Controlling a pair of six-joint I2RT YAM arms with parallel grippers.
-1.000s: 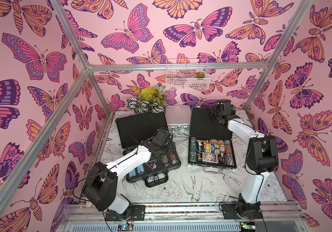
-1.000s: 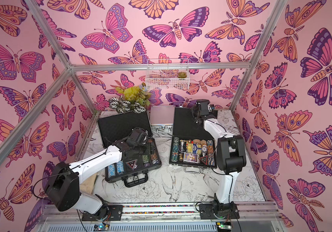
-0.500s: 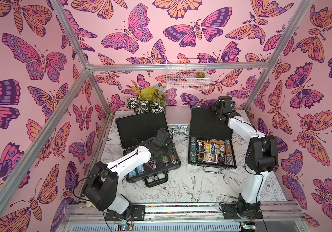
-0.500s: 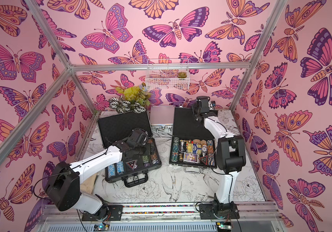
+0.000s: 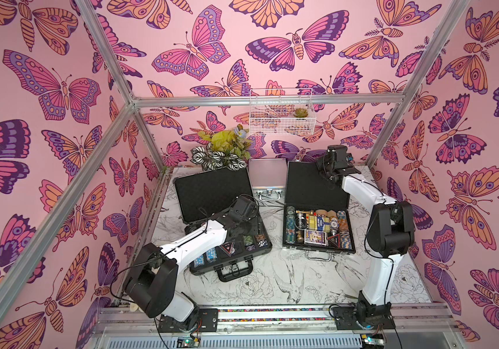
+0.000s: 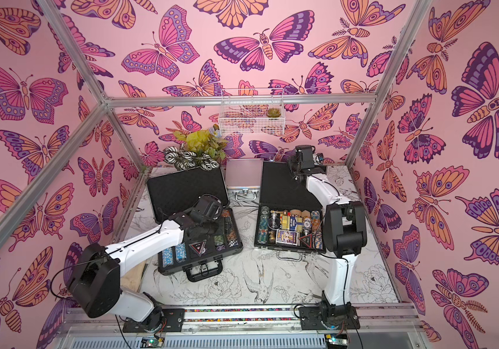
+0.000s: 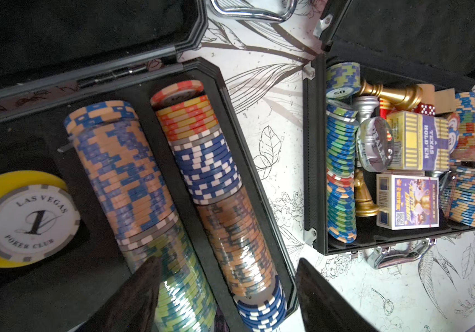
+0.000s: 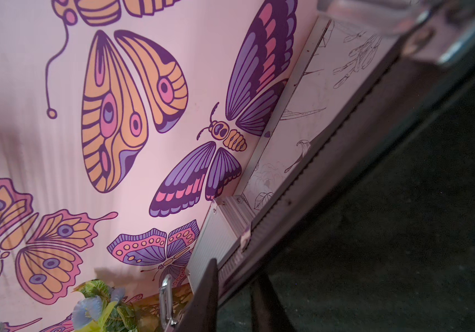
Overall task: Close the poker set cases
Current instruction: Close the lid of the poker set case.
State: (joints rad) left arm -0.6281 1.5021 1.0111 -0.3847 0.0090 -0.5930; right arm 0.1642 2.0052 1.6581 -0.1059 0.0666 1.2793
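The dark-grey plastic case (image 5: 212,193) lies open at the left, with rows of chips (image 7: 132,178) in its base. My left gripper (image 7: 230,299) hovers open just above those chips, holding nothing. The flat black silver-trimmed case (image 5: 314,185) lies open at the right, its base (image 6: 287,229) full of chips, card boxes and chess pieces. My right gripper (image 8: 235,270) is shut on the far edge of its raised lid (image 8: 302,184), one finger (image 8: 210,290) outside and one on the foam. The small silver case (image 5: 268,175) stands closed at the back between them.
Artificial plants (image 5: 221,151) fill the back left corner. A white wire basket (image 5: 281,111) hangs on the back wall above the cases. The pink butterfly walls stand close behind the right case's lid (image 6: 284,184). The printed table (image 5: 287,281) lies bare in front of both cases.
My right gripper has narrowed onto the black case's lid edge, and its wrist has shifted slightly toward the back wall. The left arm has not moved.
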